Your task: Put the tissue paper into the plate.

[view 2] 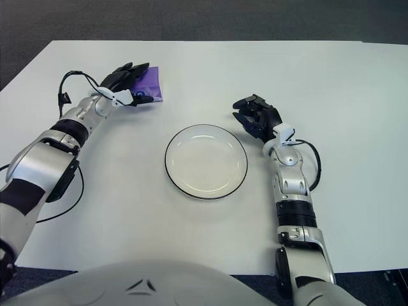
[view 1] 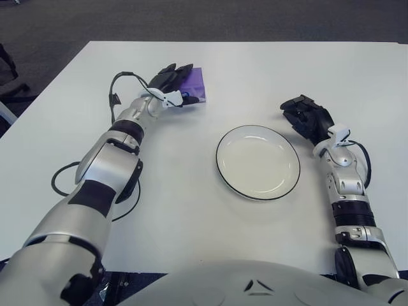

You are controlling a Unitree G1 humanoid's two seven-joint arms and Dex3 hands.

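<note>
With the left hand (view 1: 171, 81) fingers laid over the purple tissue paper (view 1: 194, 85) but not visibly clamped, it could be dropped short of the plate (view 1: 257, 162).

Purple tissue paper (view 1: 193, 85) far-left of empty plate (view 1: 257, 162)

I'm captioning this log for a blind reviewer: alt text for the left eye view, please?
The robot's left hand reaches over a purple tissue paper at the far left of a white table. An empty plate sits mid-table, with the right hand idle beside it.
</note>
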